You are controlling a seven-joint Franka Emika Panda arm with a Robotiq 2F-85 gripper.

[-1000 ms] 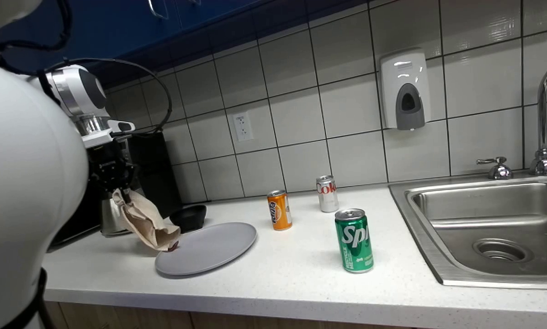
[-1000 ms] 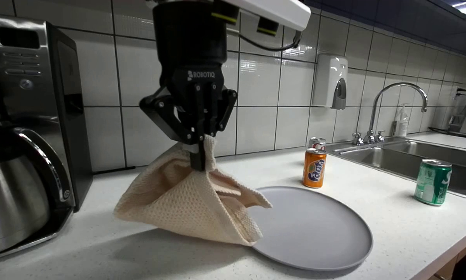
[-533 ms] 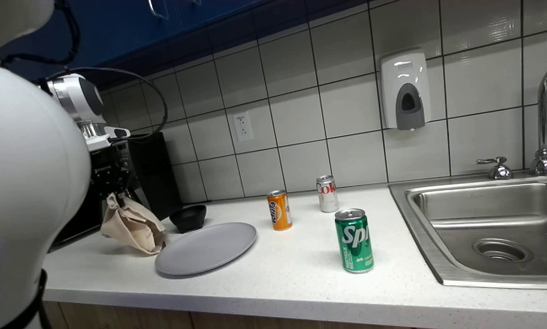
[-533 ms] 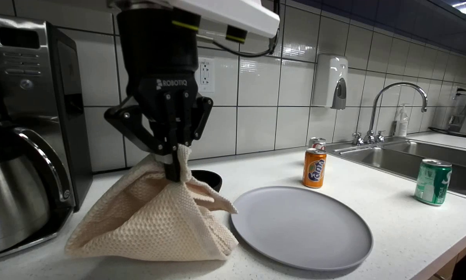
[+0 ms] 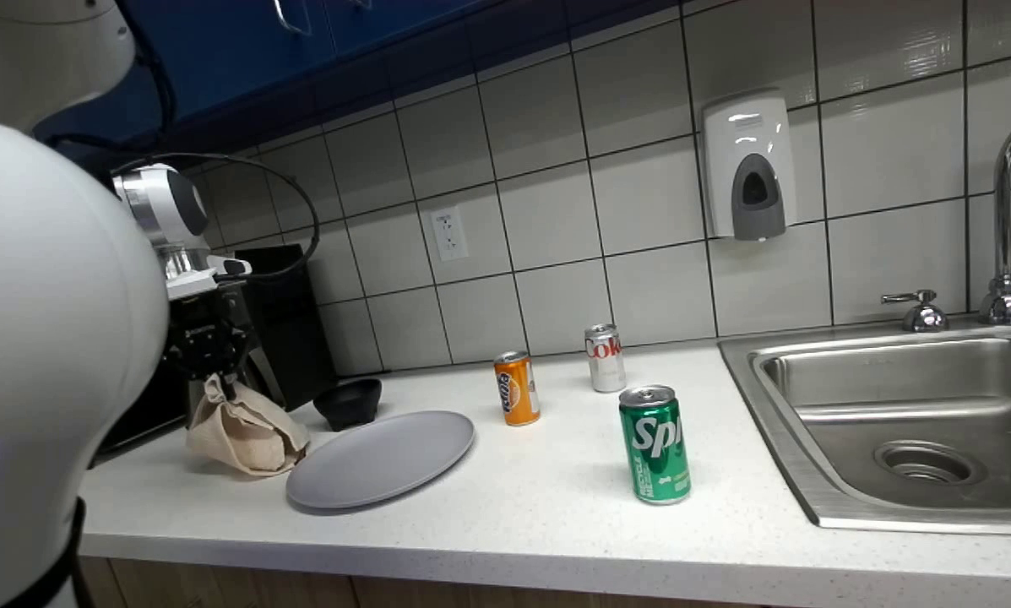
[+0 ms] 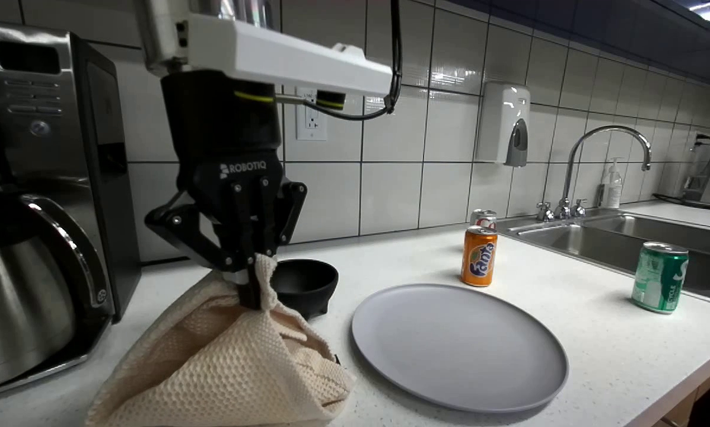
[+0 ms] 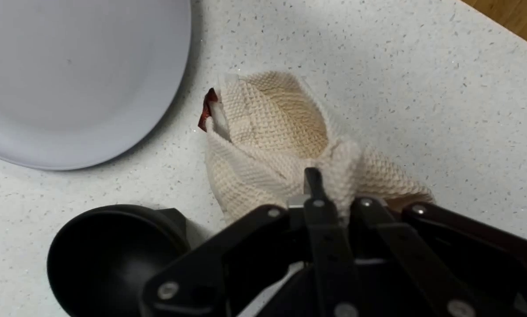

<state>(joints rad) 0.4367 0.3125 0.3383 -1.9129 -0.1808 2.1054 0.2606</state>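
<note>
My gripper [image 6: 257, 290] is shut on a beige waffle-weave cloth [image 6: 230, 367], pinching a fold of it. The bunched cloth hangs from the fingers down to the countertop and spreads at its lower end. In the wrist view, the gripper [image 7: 333, 185] has one fingertip visible beside the fold; the other is hidden by the cloth [image 7: 272, 119]. A small dark red piece [image 7: 207, 110] sticks out from under the cloth's edge. A black bowl [image 6: 307, 284] stands just behind the cloth and gripper. A grey round plate [image 6: 461, 350] lies beside the cloth, a small gap apart.
A coffee maker [image 6: 108, 178] with a steel carafe [image 6: 22, 308] stands close beside the gripper. An orange Fanta can [image 5: 518, 388], a Coke can [image 5: 605, 359] and a green Sprite can [image 5: 655, 447] stand upright beyond the plate. A steel sink [image 5: 775, 439] lies past them. A tiled wall backs the counter.
My gripper has moved away from the plate, toward the coffee maker, and then lower, carrying the cloth. The cloth no longer overlaps the plate.
</note>
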